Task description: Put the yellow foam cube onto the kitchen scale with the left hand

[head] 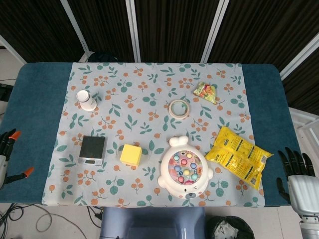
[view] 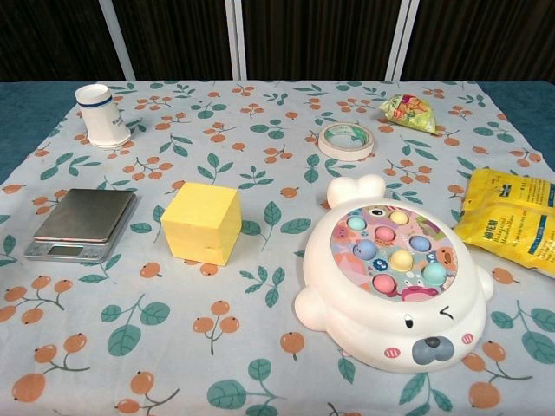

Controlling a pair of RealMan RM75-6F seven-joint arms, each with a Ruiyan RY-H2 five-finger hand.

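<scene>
The yellow foam cube [head: 131, 155] [view: 201, 223] rests on the patterned cloth, just right of the small silver kitchen scale [head: 92, 150] [view: 81, 223], whose platform is bare. My left hand [head: 7, 154] hangs over the table's left end, well left of the scale, fingers apart and holding nothing. My right hand [head: 296, 174] is off the table's right front corner, fingers spread and empty. Neither hand shows in the chest view.
A white seal-shaped fishing toy [head: 186, 169] [view: 392, 276] stands right of the cube. A yellow snack bag [head: 238, 156] [view: 513, 219], a tape roll [head: 179, 108] [view: 346, 140], a small green-red packet [head: 205, 91] [view: 408, 112] and an upright white cup [head: 86, 98] [view: 103, 114] lie further off.
</scene>
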